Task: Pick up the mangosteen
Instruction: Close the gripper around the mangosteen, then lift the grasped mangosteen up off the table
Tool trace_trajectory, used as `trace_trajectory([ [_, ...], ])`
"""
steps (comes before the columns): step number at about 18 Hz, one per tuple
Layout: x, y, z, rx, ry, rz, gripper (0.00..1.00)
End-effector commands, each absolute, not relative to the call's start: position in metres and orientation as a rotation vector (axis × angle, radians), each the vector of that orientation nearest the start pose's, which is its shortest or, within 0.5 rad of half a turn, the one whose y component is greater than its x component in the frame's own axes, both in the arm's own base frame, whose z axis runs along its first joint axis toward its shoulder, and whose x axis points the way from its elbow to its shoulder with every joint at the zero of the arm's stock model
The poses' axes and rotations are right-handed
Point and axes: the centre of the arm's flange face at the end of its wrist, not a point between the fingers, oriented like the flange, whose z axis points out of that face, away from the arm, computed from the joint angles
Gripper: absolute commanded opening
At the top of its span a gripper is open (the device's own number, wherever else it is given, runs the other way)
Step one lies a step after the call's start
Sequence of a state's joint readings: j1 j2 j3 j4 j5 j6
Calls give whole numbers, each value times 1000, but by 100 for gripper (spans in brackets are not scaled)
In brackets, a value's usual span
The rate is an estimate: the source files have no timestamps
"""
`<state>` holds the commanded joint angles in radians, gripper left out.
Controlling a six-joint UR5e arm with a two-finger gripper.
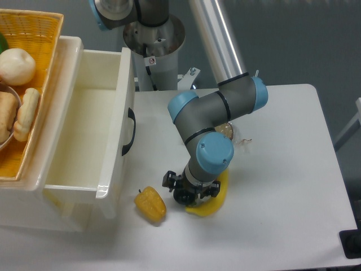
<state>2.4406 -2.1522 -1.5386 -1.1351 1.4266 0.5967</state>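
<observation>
The gripper [188, 191] sits low over the mangosteen [181, 196], wrist pointed straight down, presumably so the fingers can drop either side of the small dark ball. The fruit lies on the table [282, 169] under the tool, only its black top showing; the fingers are spread, not yet pinching it. A banana [211, 202] curls tight against it at about four o'clock, so that side is crowded. The yellow pepper [150, 204] lies near at nine o'clock, to the right of the open drawer [90, 124].
</observation>
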Motion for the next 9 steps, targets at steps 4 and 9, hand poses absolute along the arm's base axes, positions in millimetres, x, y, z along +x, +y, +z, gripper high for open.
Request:
trace_trajectory([
  [4, -406, 535, 205, -3089, -430, -282, 53],
  [9, -405, 537, 213, -3083, -418, -267, 32],
])
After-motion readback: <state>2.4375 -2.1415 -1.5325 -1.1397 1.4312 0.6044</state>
